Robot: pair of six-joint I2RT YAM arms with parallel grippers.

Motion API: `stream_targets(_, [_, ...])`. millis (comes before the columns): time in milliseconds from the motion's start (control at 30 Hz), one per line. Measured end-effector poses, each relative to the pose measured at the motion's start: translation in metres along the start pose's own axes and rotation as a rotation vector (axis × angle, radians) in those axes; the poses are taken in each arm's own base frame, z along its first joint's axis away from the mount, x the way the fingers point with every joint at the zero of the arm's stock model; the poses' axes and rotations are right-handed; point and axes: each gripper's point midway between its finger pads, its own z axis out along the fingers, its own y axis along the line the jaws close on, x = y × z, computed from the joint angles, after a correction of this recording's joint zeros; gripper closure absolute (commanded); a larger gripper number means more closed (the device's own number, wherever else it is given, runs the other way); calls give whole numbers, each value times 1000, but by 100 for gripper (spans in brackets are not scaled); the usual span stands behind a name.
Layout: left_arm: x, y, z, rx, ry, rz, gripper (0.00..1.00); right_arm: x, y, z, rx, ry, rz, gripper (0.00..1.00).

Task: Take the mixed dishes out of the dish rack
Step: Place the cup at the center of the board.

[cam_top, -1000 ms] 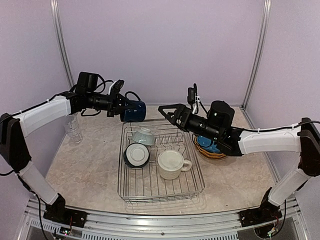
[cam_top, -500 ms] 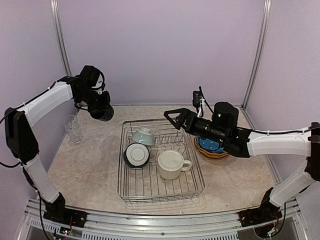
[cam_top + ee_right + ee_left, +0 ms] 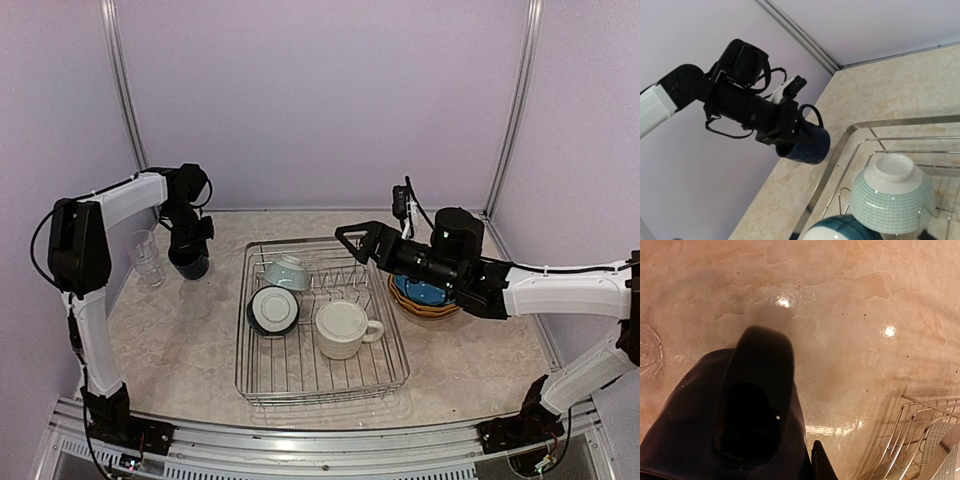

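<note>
Rack (image 3: 300, 366): 2 bowls (image 3: 287, 271) (image 3: 272, 310), 1 cream mug (image 3: 342, 328) | left claw (image 3: 190, 254) pinching 1 navy mug (image 3: 190, 267) | right claw (image 3: 350, 243) spread

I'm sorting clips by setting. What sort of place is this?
Likely a lab test cell, not a home kitchen: plain lilac walls and metal posts box in a stone-look table, two arms are bolted at its near edge, and a dish rack sits on it.
</note>
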Motion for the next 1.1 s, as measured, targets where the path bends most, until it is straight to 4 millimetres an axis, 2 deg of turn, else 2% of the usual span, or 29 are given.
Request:
stream_targets(300, [-8,14,11,-47,16,-20,100,2,-3,-4,18,5,-4,0])
stream_targets(533, [-9,35,25,-71,58,-63,100,2,-4,-5,22,7,-4,0])
stream_targets(867, [-7,34,33,-61,84,-60,99,3,-5,-5,22,8,-4,0])
stream_targets(1100, [-8,32,33,-53,91,-59,87,4,-6,-5,26,12,-4,0])
